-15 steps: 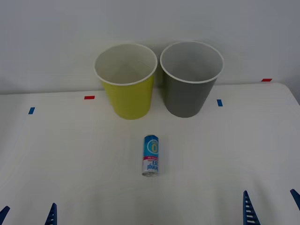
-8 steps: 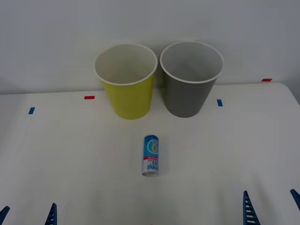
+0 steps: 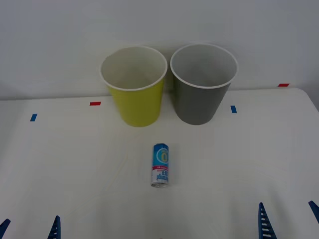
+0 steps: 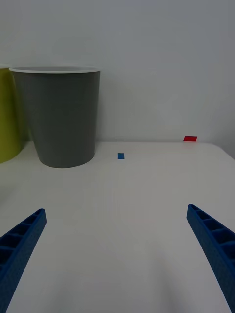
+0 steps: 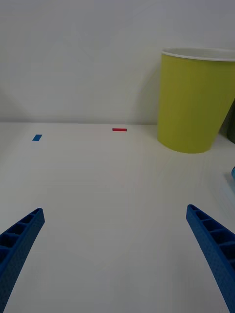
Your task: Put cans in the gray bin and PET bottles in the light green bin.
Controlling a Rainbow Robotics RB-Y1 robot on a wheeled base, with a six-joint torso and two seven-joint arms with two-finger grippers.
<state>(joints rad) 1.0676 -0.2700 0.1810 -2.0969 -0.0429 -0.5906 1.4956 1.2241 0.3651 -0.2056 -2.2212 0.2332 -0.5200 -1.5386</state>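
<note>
lying alone, one can (image 3: 160, 165); two bins; left gripper (image 3: 30, 228) and right gripper (image 3: 288, 219) spread wide.

The front camera looks down over the worktop (image 3: 75, 164); both wrist cameras sit low near its front edge, facing the bins they share with it: light green bin (image 5: 196, 100), gray bin (image 4: 61, 117).

You've got a matt white table (image 3: 75, 164). Can (image 3: 160, 165): glossy printed wrap, bare silver metal end. Gray bin (image 3: 202, 87) and green bin (image 3: 135, 89): smooth matt plastic by the look. Fingers (image 4: 213, 239): ribbed blue plastic.
</note>
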